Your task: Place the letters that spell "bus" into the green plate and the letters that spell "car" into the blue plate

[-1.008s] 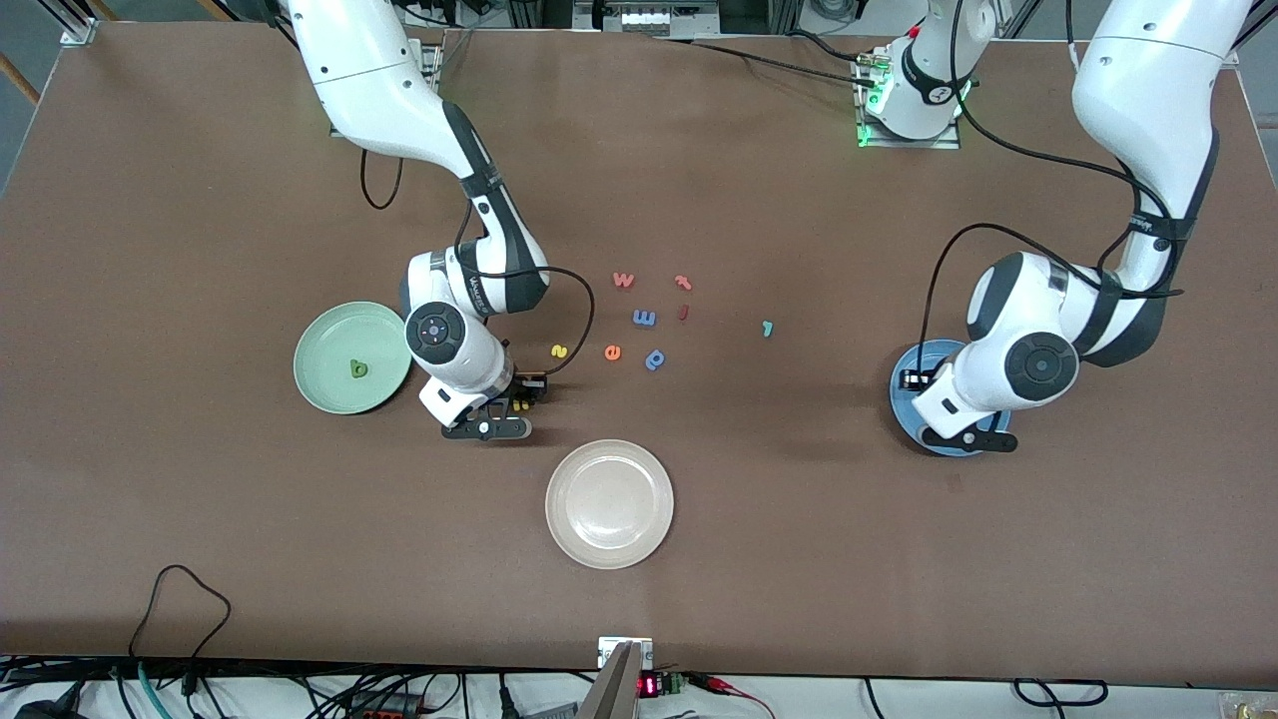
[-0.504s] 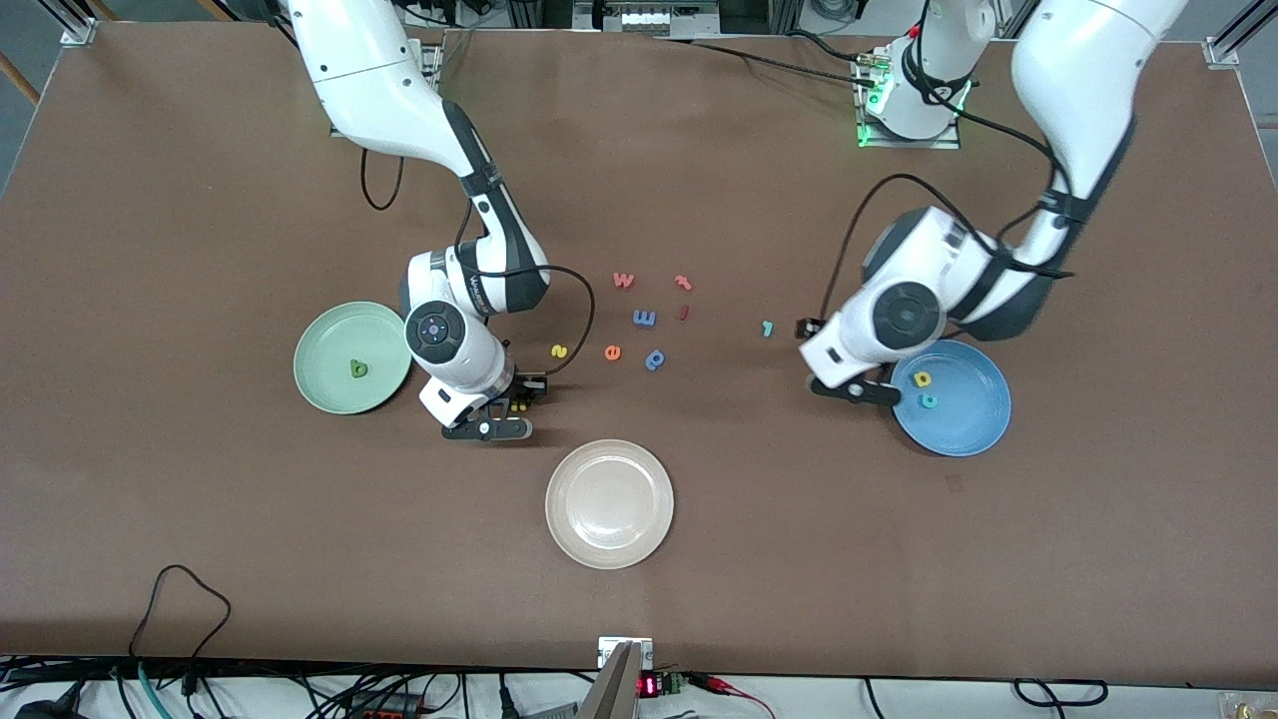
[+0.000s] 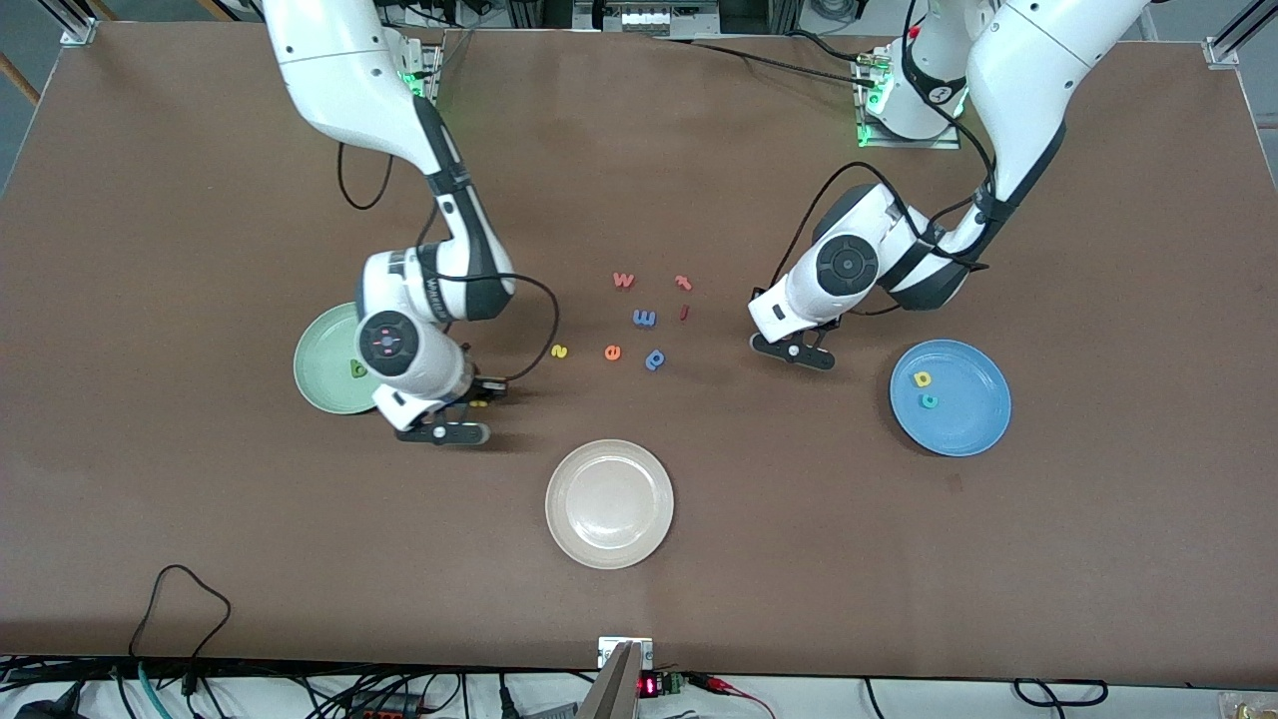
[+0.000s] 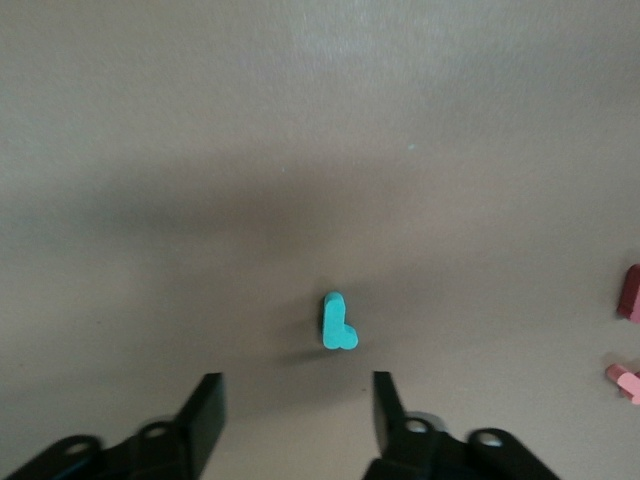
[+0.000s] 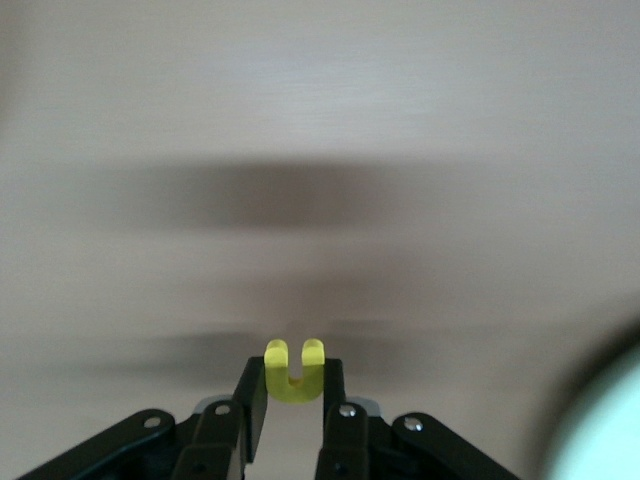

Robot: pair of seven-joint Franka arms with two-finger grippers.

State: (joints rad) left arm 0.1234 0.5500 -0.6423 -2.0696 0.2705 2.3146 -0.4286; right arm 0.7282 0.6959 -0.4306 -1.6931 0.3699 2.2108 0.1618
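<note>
Now right tool (image 5: 292, 385) clamps yellow "u" (image 5: 294, 372) beside green plate (image 3: 321, 367); left tool (image 4: 298, 410) open above teal "r" (image 4: 337, 322).

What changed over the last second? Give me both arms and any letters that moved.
The left gripper left the blue plate, where the yellow "a" and teal "c" now show, and came over the teal "r", jaws open. The right gripper, shut on the yellow "u", carried it toward the green plate. The "b", yellow "s" and cream plate stayed.

Left pincer (image 3: 789, 352) moved off the blue plate (image 3: 973, 429), right pincer (image 3: 477, 402) carried yellow u (image 5: 294, 372) toward green plate (image 3: 318, 371)
</note>
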